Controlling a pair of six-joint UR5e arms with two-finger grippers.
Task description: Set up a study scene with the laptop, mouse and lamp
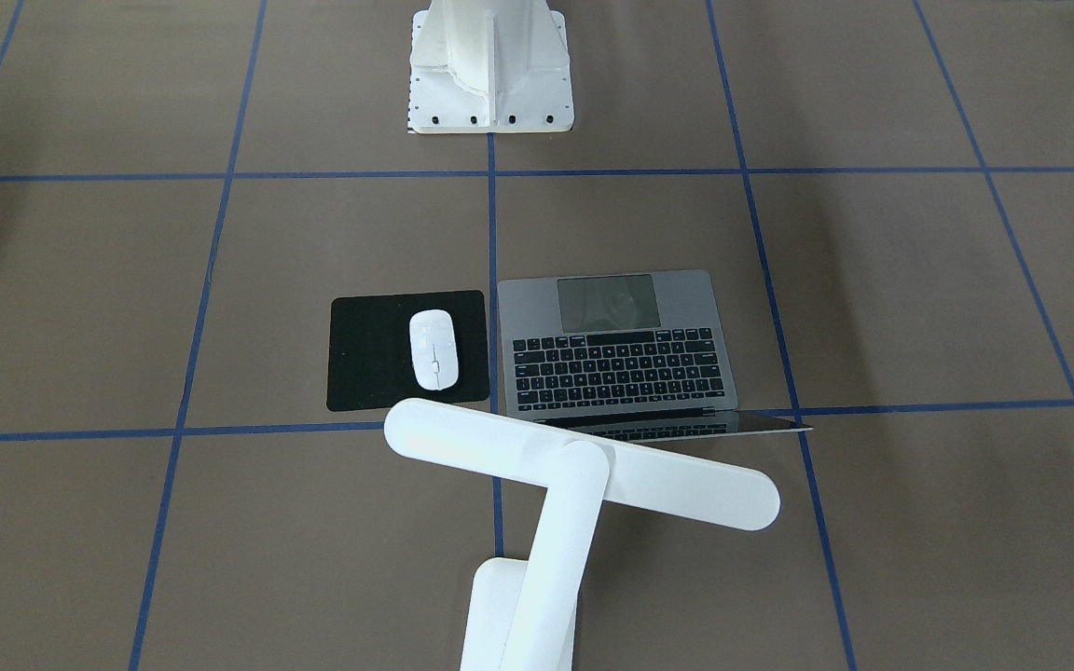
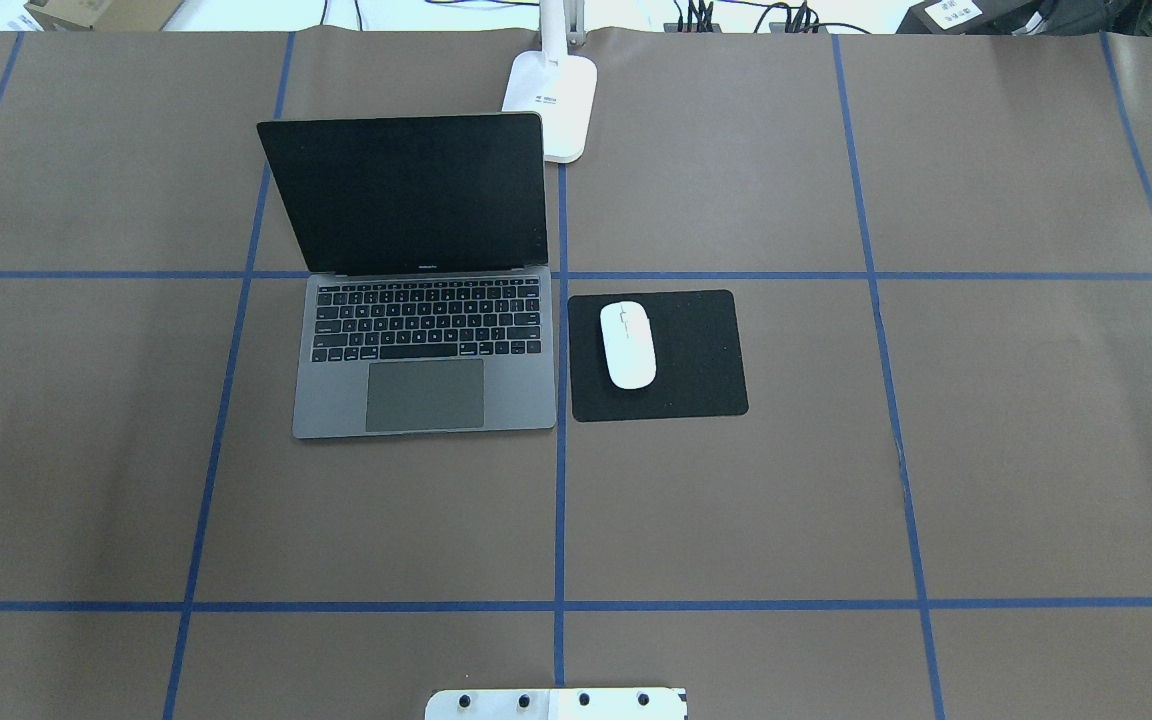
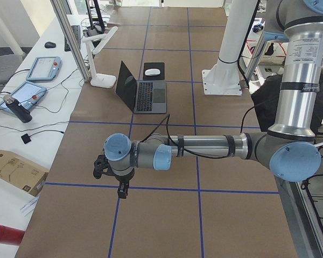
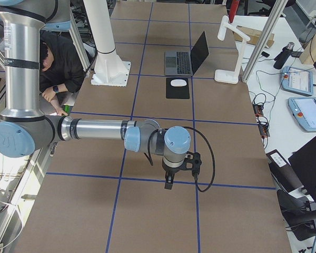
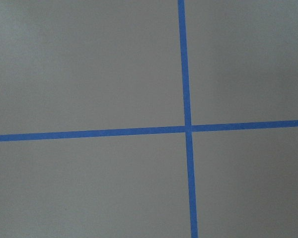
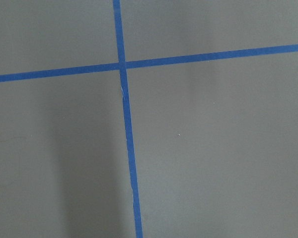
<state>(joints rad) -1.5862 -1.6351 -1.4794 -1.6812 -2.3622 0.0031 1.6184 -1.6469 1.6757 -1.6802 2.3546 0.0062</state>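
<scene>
The laptop (image 2: 423,350) sits open, keyboard toward the robot. Just beside the laptop, on the robot's right, lies a pad (image 2: 696,350), with the mouse (image 2: 628,344) on its laptop-side half. The lamp (image 2: 551,105) stands behind the laptop's right rear corner.

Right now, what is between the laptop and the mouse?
Just a blue tape line and the edge of the black pad that the mouse sits on. Nothing else lies between it and the laptop. The overhead view shows this.
</scene>
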